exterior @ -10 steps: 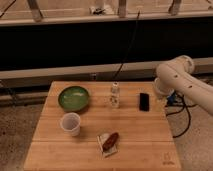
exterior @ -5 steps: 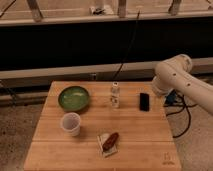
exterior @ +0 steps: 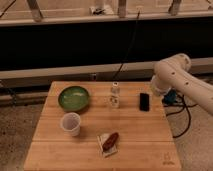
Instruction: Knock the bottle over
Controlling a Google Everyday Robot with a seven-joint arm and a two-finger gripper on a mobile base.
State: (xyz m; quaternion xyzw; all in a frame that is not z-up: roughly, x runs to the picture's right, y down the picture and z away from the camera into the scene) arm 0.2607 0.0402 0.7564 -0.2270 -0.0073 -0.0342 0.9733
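The bottle is small and clear, with a pale cap and a light label band. It stands upright near the middle of the back half of the wooden table. My gripper is the pale piece at the end of the white arm. It hangs high over the table to the right of the bottle, with a clear gap between them.
A green bowl sits at the back left. A white paper cup stands in front of it. A brown object on a pale wrapper lies at the front middle. Cables hang off the table's right side.
The white arm has shifted slightly to the left. The gripper has moved with it, and the bottle stays where it was.
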